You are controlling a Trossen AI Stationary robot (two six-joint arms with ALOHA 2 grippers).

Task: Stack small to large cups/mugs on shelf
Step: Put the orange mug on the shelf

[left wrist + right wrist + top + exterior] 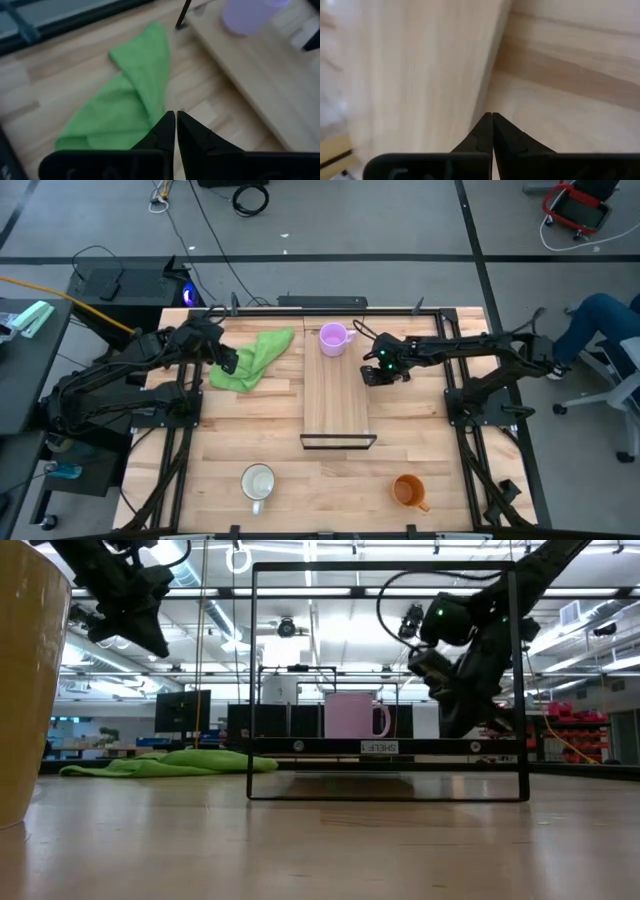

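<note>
The light purple mug (pixel 333 338) stands upright on the far end of the shelf (pixel 336 405), a light-wood plank with a thin black frame (pixel 388 680). Near the table's front edge, the white mug (pixel 258 482) stands to the left and the orange mug (pixel 408 491) to the right. My right gripper (pixel 492 115) hangs shut above the shelf's right edge (pixel 369 376), just short of the purple mug. My left gripper (pixel 176 114) hovers shut over a green cloth (pixel 250 358), left of the shelf.
The green cloth (pixel 127 100) lies crumpled on the table between the left arm and the shelf. A mug's wall (pixel 25 680) fills the left edge of the low view. Bare plank runs from the purple mug to the shelf's near end.
</note>
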